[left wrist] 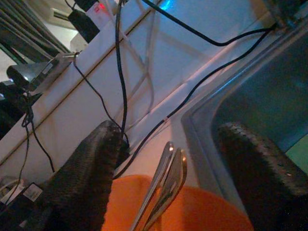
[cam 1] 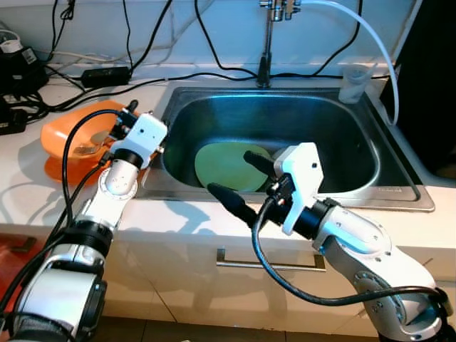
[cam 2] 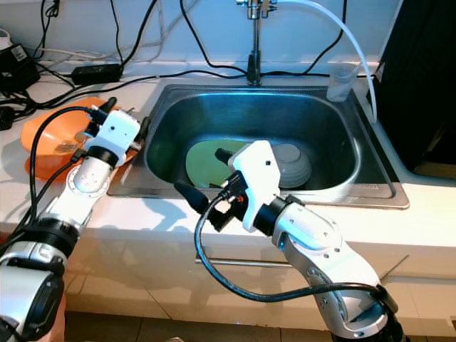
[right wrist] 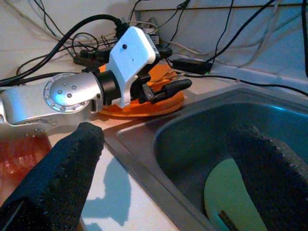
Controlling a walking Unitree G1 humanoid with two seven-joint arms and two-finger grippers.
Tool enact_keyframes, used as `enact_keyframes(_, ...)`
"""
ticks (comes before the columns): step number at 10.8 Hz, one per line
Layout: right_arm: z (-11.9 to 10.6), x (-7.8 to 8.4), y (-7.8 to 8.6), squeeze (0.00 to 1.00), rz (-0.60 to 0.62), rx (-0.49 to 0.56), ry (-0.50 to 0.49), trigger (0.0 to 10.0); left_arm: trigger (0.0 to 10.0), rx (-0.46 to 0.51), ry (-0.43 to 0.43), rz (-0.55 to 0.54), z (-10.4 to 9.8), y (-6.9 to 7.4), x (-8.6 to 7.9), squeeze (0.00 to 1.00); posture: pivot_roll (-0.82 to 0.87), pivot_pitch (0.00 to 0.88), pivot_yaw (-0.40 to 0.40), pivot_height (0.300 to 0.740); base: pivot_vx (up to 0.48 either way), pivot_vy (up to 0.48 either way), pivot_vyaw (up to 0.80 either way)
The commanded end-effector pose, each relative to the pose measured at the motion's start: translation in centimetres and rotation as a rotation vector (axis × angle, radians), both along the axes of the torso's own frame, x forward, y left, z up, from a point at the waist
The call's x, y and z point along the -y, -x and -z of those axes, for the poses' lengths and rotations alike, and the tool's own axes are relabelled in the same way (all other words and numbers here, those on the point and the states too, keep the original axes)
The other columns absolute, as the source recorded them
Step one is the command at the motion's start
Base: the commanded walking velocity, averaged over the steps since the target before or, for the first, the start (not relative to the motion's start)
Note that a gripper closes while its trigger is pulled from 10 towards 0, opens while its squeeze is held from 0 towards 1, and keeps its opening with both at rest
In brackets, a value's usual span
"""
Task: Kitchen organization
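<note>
A pale green plate [cam 1: 226, 165] lies flat in the steel sink [cam 1: 356, 114], and a grey bowl [cam 2: 293, 164] sits upside down beside it. My right gripper [cam 1: 246, 182] hovers open over the sink's front rim, just above the plate's near edge, holding nothing. On the counter left of the sink an orange bowl [cam 1: 68, 134] rests on an orange plate. Metal utensil handles [left wrist: 166, 180] stick out of the bowl. My left gripper [cam 1: 115, 128] is open at the bowl's right rim, its fingers [left wrist: 86, 178] either side of the handles without touching them.
A faucet [cam 1: 267, 43] with a white hose rises behind the sink, and a clear cup [cam 1: 354, 84] stands at the back right corner. Black cables and power adapters [cam 1: 107, 73] crowd the counter's back left. A drawer handle [cam 1: 271, 262] runs below the counter edge.
</note>
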State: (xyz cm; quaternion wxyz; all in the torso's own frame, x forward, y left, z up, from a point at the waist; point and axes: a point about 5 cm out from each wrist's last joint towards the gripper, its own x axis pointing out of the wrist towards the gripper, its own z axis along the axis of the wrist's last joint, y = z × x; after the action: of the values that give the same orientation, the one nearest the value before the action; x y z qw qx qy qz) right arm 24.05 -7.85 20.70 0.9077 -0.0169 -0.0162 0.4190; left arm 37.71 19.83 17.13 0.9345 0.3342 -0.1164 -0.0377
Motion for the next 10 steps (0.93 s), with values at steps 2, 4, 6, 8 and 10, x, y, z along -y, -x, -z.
enact_keyframes(2,-0.15,0.29,0.1,0.0,0.02,-0.003,-0.001,10.0,0.0,0.012,0.002,0.0,-0.38,-0.33,0.13,0.0,-0.16,0.0,0.107,0.74,0.0,0.0,0.0)
enact_keyframes(4,-0.16,0.38,0.15,0.0,0.023,-0.003,0.002,10.0,0.0,0.011,0.001,-0.005,-0.33,-0.4,0.02,0.0,-0.16,0.0,0.108,0.74,0.0,0.0,0.0)
enact_keyframes(6,-0.15,0.39,0.1,0.0,0.023,-0.003,0.004,10.0,0.0,0.016,-0.003,-0.005,-0.33,-0.39,-0.05,0.0,-0.16,0.0,0.107,0.74,0.0,0.0,0.0)
enact_keyframes(8,-0.14,0.36,0.02,0.0,0.019,-0.002,0.005,10.0,3.6,0.027,-0.032,-0.031,-0.25,-0.28,-0.46,0.0,-0.16,0.0,0.105,0.74,0.0,0.0,0.0)
enact_keyframes(10,-0.13,0.33,-0.04,0.0,0.017,-0.002,0.006,10.0,0.8,0.026,-0.038,-0.037,-0.01,-0.12,-0.68,0.0,-0.15,0.0,0.103,0.74,0.0,0.0,0.0)
